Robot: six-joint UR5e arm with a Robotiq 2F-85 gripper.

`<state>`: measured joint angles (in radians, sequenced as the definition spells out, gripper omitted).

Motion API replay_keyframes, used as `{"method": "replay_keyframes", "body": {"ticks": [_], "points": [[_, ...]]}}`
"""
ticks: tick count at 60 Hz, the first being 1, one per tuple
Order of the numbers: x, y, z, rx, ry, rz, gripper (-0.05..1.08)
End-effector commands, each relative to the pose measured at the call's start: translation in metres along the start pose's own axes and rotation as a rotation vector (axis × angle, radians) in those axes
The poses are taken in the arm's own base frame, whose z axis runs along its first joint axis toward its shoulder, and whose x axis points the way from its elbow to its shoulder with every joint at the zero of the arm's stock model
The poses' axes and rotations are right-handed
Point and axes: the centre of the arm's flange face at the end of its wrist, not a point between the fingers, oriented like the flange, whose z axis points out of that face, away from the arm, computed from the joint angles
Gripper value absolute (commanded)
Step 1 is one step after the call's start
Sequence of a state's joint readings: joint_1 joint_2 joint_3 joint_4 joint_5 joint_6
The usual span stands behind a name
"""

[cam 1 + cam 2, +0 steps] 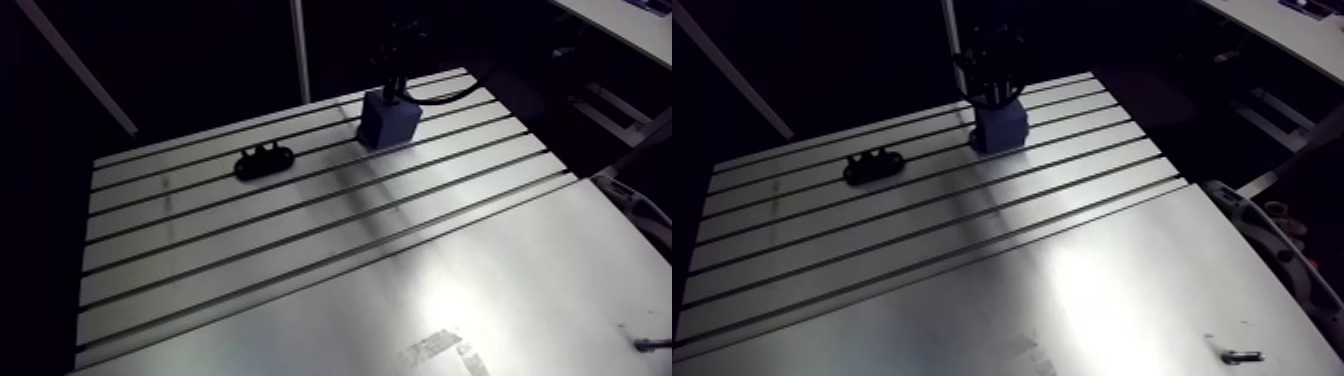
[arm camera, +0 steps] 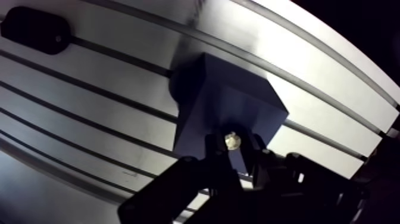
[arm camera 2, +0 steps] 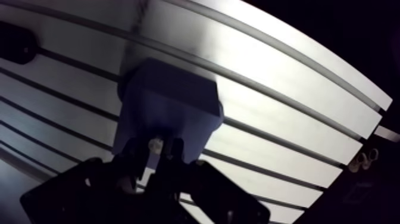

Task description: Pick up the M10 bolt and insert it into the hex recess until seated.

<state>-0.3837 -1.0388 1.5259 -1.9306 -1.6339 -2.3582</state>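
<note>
A blue block stands on the slotted table near its far edge. My gripper hangs right above the block's top face, shut on the M10 bolt. Only the bolt's shiny round end shows between the two dark fingers. The bolt end lies over the near part of the block's top. The hex recess is hidden by the bolt and fingers, so I cannot tell whether the bolt has entered it. In the arm view the gripper is a dark shape on top of the block.
A black oblong fixture lies on the table beside the block, along the same slot. A small loose metal part rests on the smooth plate near the front right corner. The slotted area meets a plain plate toward the front.
</note>
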Motion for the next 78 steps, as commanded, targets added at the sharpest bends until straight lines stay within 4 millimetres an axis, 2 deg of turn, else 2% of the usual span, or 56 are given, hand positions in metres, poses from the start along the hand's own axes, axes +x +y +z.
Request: {"method": "replay_keyframes", "body": {"ticks": [1, 44, 48, 50, 53, 54, 55, 56, 57, 58, 59, 65, 78], "points": [[0.0001, -0.0001, -0.0004, 0.0, 0.001, -0.059, 0.73], [0.0012, -0.0035, 0.0015, 0.003, -0.002, -0.111, 0.72], [0.0004, -0.0045, 0.003, 0.005, -0.002, -0.11, 0.64], [0.0001, -0.005, 0.0042, 0.005, -0.002, -0.109, 0.56], [0.0002, -0.0049, 0.0042, 0.004, -0.001, -0.107, 0.53], [0.0002, -0.005, 0.0045, 0.003, 0.0, -0.103, 0.47], [0.0002, -0.005, 0.0045, 0.003, 0.0, -0.103, 0.47], [0.0001, -0.005, 0.0036, 0.001, 0.002, -0.098, 0.33], [0.0001, -0.005, 0.0036, 0.001, 0.002, -0.098, 0.33], [0.0, -0.005, 0.0035, 0.001, 0.002, -0.096, 0.15], [0.0002, -0.0048, 0.0032, -0.001, 0.004, -0.092, 0.04], [-0.0008, -0.0016, 0.0001, -0.007, 0.009, -0.063, 0.01], [-0.0006, -0.001, -0.0006, 0.0, 0.017, -0.052, 0.01]]}}
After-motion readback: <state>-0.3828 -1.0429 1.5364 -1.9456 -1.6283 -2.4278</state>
